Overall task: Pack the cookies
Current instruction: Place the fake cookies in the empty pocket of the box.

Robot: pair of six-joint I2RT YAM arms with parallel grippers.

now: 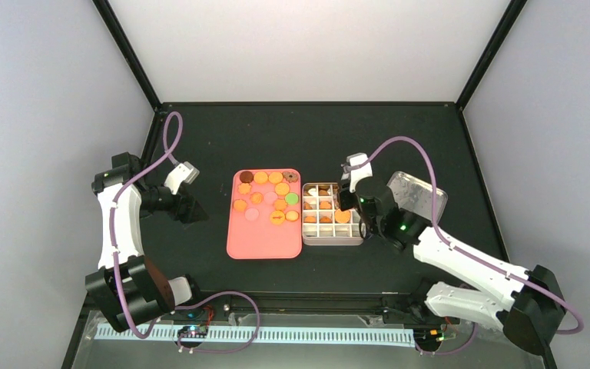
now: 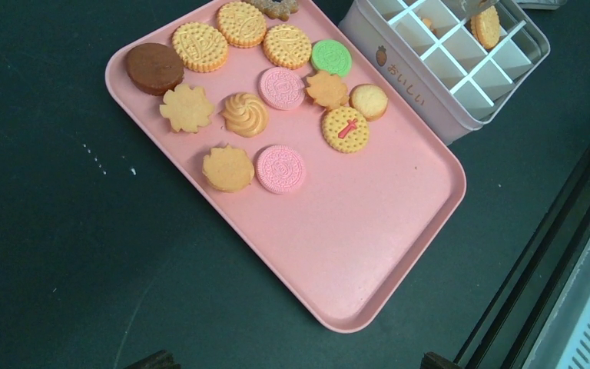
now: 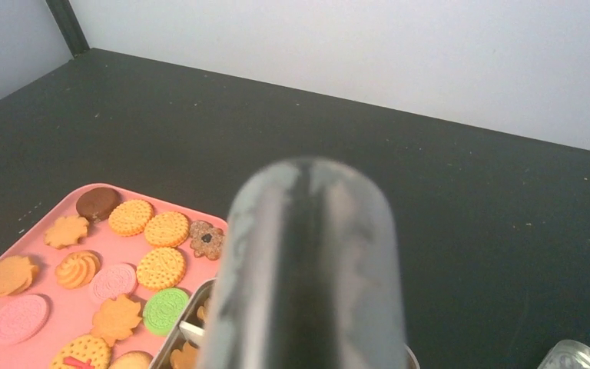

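Right claw point(image 1: 347, 204) grips the shiny metal tongs point(image 3: 307, 261), which seem to pinch a round orange cookie point(image 2: 486, 27) over the white divided box point(image 2: 422, 84); a slack squeeze could drop it astride a divider. Left claw point(image 1: 188, 209) hangs wide and empty beside the pink tray point(image 2: 353, 254) holding the other cookies point(image 2: 246, 114).

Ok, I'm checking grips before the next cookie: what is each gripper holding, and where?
The left gripper is open and holds nothing. The right gripper is shut on the metal tongs; where along them it grips is hidden.

The white divided box point(image 2: 399, 77) reads "おいしい" on its side.
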